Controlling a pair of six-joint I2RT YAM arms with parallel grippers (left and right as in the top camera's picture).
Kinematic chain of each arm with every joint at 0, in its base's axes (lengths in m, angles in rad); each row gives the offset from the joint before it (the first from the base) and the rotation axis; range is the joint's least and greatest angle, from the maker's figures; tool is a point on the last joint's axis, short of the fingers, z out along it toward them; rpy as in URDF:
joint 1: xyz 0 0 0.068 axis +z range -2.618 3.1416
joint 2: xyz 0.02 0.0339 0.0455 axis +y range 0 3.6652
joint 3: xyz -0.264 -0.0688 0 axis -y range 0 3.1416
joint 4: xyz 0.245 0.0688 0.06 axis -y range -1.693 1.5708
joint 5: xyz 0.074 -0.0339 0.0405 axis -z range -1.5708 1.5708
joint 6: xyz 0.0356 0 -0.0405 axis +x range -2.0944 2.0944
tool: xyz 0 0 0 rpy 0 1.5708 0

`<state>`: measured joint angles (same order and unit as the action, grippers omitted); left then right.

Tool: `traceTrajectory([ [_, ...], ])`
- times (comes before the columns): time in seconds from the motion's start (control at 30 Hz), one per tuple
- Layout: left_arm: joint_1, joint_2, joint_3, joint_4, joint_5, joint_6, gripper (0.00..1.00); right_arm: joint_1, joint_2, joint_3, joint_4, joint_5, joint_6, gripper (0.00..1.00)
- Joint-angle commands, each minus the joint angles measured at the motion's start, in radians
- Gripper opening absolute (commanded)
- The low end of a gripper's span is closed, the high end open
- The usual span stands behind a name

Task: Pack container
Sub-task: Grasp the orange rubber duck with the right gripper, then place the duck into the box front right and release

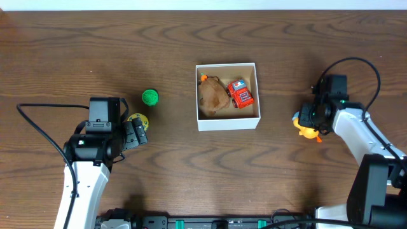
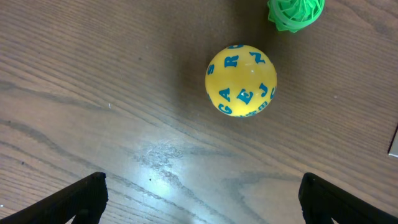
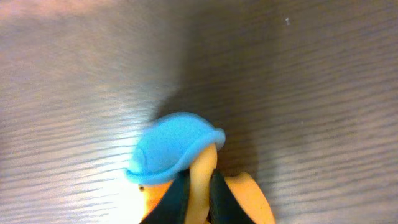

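Slip risk from thin pinch of right gripper (image 3: 198,199) on yellow toy (image 3: 174,146); left gripper (image 2: 202,198) agape, ball (image 2: 240,81) at 12 o'clock roll-prone.

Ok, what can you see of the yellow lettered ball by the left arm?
The yellow ball is a small smooth sphere, slightly glossy like plastic or rubber, printed all over with blue capital letters. It sits on the wooden table, left of the container, with nothing touching it. A green ball lies close beyond it, apart. The left pincer is open and stops short of it, one finger out to each side.
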<state>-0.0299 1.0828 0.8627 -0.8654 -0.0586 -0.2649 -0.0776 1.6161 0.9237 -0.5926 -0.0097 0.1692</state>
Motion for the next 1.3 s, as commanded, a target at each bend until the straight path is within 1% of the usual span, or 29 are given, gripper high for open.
traceTrajectory([
  [0.0, -0.003, 0.002, 0.018, -0.003, 0.000, 0.001, 0.98, 0.055, -0.076, 0.132, -0.077, -0.060, 0.056, 0.04],
  [0.07, -0.003, 0.002, 0.018, -0.003, 0.000, 0.001, 0.98, 0.100, -0.113, 0.208, -0.131, -0.089, 0.063, 0.01],
  [0.17, -0.003, 0.002, 0.018, -0.003, 0.000, 0.001, 0.98, 0.200, -0.161, 0.303, -0.164, -0.125, 0.061, 0.01],
  [0.27, -0.003, 0.002, 0.018, -0.001, 0.000, 0.001, 0.98, 0.314, -0.184, 0.342, -0.141, -0.129, 0.058, 0.01],
  [0.33, -0.003, 0.002, 0.018, 0.000, 0.000, 0.001, 0.98, 0.398, -0.182, 0.341, -0.096, -0.125, 0.050, 0.02],
  [0.47, -0.003, 0.002, 0.018, 0.000, 0.000, 0.001, 0.98, 0.536, -0.122, 0.323, 0.018, -0.065, 0.005, 0.06],
  [0.6, -0.003, 0.002, 0.018, -0.001, 0.000, 0.001, 0.98, 0.597, -0.009, 0.323, 0.068, 0.106, 0.001, 0.08],
  [0.7, -0.003, 0.002, 0.018, -0.001, 0.000, 0.001, 0.98, 0.598, 0.071, 0.323, 0.080, 0.079, -0.002, 0.03],
  [0.73, -0.003, 0.002, 0.018, -0.001, -0.001, 0.001, 0.98, 0.598, 0.090, 0.323, 0.078, 0.054, -0.011, 0.03],
  [0.77, -0.003, 0.002, 0.018, -0.001, 0.000, 0.002, 0.98, 0.598, 0.104, 0.323, 0.073, 0.040, -0.022, 0.06],
  [0.83, -0.003, 0.002, 0.018, -0.001, 0.000, 0.002, 0.98, 0.598, 0.117, 0.323, 0.062, 0.039, -0.030, 0.23],
  [0.97, -0.003, 0.002, 0.018, 0.000, 0.000, 0.002, 0.98, 0.598, 0.109, 0.323, 0.051, 0.035, -0.058, 0.37],
  [1.0, -0.003, 0.002, 0.018, 0.000, -0.001, 0.002, 0.98, 0.598, 0.100, 0.323, 0.049, 0.030, -0.066, 0.42],
  [1.03, -0.003, 0.002, 0.018, 0.000, -0.001, 0.001, 0.98, 0.598, 0.088, 0.323, 0.049, 0.023, -0.077, 0.54],
  [1.17, -0.003, 0.002, 0.018, 0.000, -0.001, 0.002, 0.98, 0.594, 0.021, 0.324, 0.051, 0.021, -0.097, 0.63],
  [1.27, -0.003, 0.002, 0.018, 0.000, -0.001, 0.002, 0.98, 0.573, -0.050, 0.324, 0.048, 0.032, -0.096, 0.61],
])
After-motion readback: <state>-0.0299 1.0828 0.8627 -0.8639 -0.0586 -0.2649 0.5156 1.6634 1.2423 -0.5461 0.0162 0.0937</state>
